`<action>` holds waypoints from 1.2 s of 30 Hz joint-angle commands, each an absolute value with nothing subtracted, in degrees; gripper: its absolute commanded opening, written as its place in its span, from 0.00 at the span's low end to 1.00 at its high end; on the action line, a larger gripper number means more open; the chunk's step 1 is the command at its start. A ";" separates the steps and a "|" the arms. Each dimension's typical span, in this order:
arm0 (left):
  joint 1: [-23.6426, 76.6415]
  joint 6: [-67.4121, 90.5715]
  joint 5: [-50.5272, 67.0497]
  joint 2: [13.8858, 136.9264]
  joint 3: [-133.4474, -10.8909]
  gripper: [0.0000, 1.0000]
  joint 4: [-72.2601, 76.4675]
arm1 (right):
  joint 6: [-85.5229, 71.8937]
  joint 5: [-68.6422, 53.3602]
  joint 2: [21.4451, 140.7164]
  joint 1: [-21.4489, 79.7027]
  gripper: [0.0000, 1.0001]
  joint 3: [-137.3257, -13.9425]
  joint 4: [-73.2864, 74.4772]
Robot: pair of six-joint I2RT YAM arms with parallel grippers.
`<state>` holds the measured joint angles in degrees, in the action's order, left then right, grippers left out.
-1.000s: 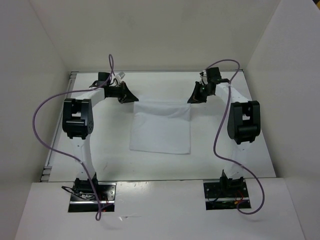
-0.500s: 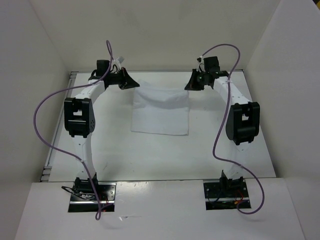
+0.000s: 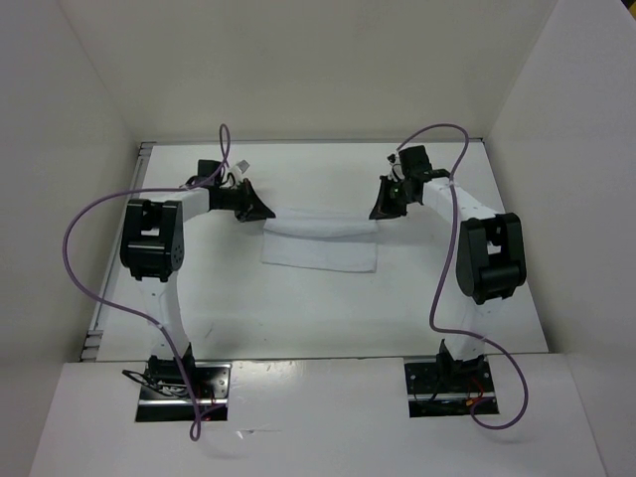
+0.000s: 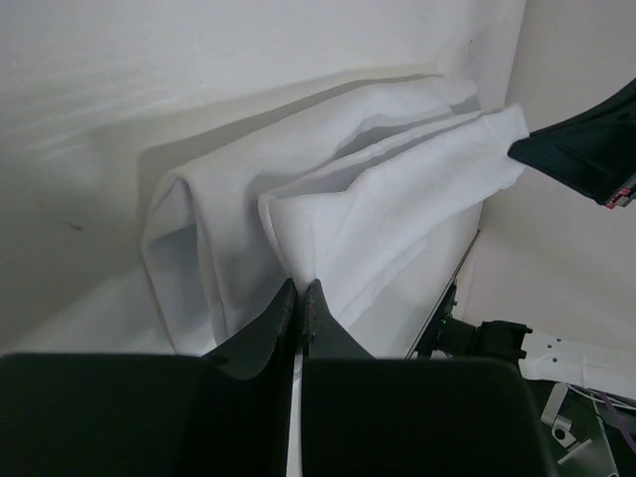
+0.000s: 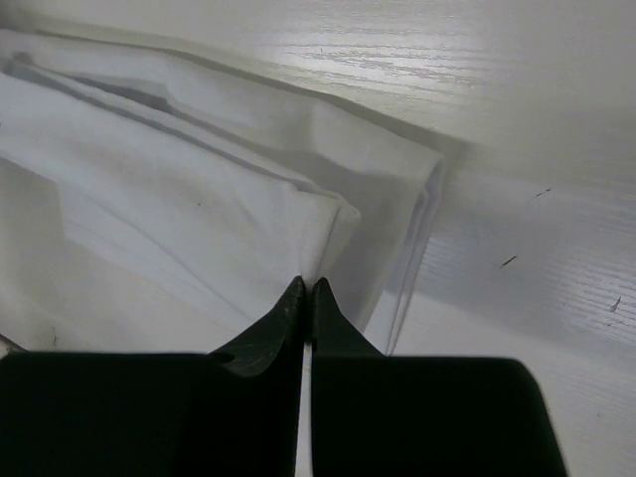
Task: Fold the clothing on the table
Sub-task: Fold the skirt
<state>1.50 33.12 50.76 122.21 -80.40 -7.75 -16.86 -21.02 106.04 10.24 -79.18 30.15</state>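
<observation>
Lowered toward mid-frame since before, left pincer (image 4: 298, 290) and right pincer (image 5: 305, 286) stay clamped shut on the cloth (image 3: 320, 248) corners, apparently mid-fold; next I'd lay it flat and release.

We count: white cloth (image 3: 320, 246), one; table (image 3: 298, 318), one; arms, two (left arm (image 3: 151, 238), right arm (image 3: 489, 256)); claws, two (left claw (image 3: 268, 215), right claw (image 3: 376, 212)); purple cables (image 3: 444, 127), two; base plates (image 3: 184, 390), two; upright walls (image 3: 298, 70), three.

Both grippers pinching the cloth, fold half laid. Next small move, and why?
The left gripper and right gripper are each shut on a far corner of the clothing, whose upper layer covers only the far part of the layer on the table. I'd probably draw both low toward its near edge until the held edge meets it.
</observation>
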 commanded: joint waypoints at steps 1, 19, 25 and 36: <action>1.67 31.03 50.98 117.42 -79.46 0.00 -6.14 | -16.08 -18.72 102.57 10.63 0.00 -78.57 29.00; 3.34 29.97 51.50 110.83 -67.41 0.45 -10.72 | -17.14 -21.61 98.80 11.16 0.34 -71.73 35.16; 3.34 29.97 52.55 110.30 -67.41 0.45 -11.42 | -17.14 -28.29 94.84 11.16 0.34 -71.02 36.83; 3.34 24.18 55.37 97.67 -60.66 0.46 -21.53 | -20.64 -28.58 83.96 12.30 0.34 -65.31 42.97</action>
